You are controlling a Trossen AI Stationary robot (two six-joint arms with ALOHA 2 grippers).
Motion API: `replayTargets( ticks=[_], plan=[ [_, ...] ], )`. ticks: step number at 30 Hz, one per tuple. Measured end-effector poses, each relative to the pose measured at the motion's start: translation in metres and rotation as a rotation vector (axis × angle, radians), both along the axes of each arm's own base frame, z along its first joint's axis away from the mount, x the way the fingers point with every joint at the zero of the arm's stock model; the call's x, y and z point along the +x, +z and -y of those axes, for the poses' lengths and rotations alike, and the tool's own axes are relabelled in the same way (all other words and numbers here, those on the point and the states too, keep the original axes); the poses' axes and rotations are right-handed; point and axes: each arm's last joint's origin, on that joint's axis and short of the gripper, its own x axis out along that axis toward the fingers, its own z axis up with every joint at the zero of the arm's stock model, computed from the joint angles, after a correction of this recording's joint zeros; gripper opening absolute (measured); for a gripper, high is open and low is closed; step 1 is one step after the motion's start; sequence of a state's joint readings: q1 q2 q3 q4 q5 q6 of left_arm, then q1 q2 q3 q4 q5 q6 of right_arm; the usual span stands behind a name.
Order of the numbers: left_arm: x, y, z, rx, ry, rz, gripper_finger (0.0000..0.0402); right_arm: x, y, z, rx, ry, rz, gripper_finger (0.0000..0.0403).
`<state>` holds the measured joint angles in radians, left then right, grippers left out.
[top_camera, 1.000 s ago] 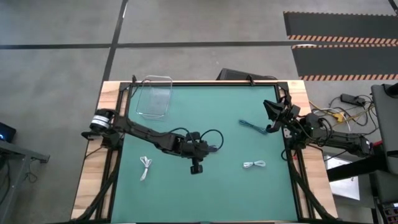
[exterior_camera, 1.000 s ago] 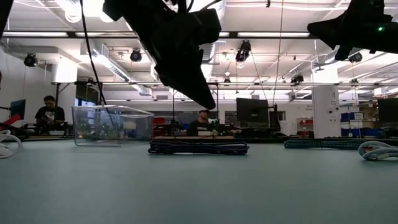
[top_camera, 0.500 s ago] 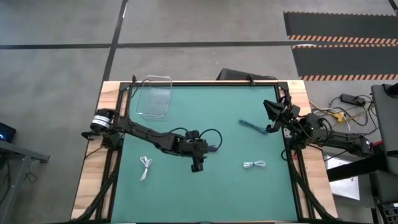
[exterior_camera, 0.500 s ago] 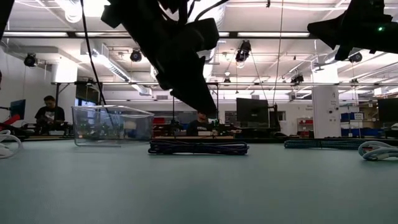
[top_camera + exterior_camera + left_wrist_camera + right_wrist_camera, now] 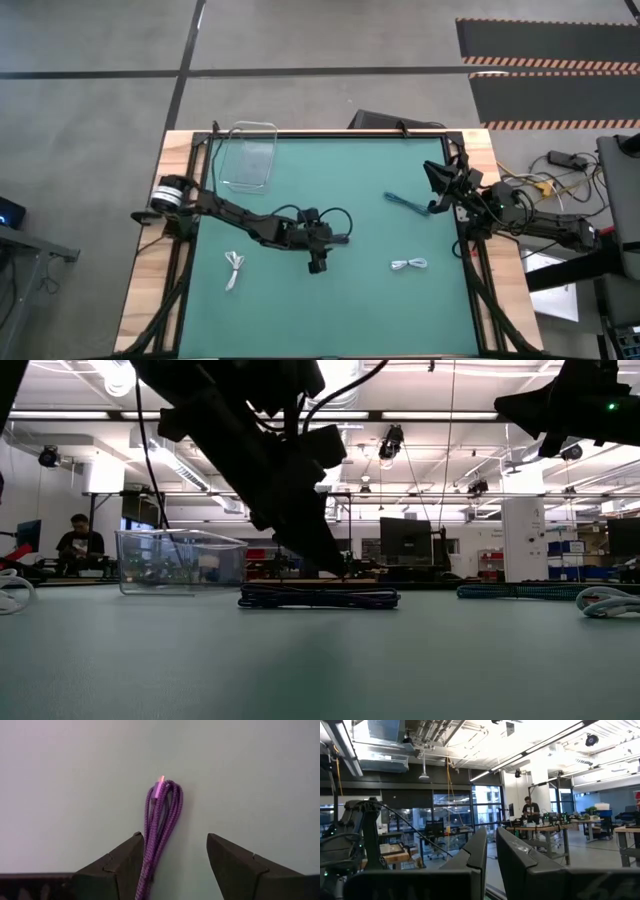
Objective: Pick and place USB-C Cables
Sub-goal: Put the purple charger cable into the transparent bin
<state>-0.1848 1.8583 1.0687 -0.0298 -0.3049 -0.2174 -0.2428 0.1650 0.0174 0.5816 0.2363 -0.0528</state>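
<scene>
Purple braided USB-C cable bundle (image 5: 161, 822) lies mid-frame on the green table (image 5: 380, 290).
Left gripper (image 5: 172, 857), fingers spread, straddles its near end; right gripper (image 5: 489, 857), nearly closed, waits at right edge.

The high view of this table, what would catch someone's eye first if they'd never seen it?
Probably the left gripper, reaching out over mid-table with its fingers open and the dark purple braided cable bundle lying between them. Next, the clear plastic bin at the far left corner of the green table mat, and the right gripper waiting at the right edge beside the teal cable.
</scene>
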Motion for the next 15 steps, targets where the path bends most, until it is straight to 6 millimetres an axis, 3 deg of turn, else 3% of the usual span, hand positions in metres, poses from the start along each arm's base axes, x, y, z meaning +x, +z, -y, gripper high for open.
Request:
replayTargets(
  ticks=[15],
  plan=[
    [-0.008,-0.015,-0.005,0.036,0.012,-0.054,0.02,0.0,0.0,0.0,0.0,0.0,-0.001,0.0031]
  ],
)
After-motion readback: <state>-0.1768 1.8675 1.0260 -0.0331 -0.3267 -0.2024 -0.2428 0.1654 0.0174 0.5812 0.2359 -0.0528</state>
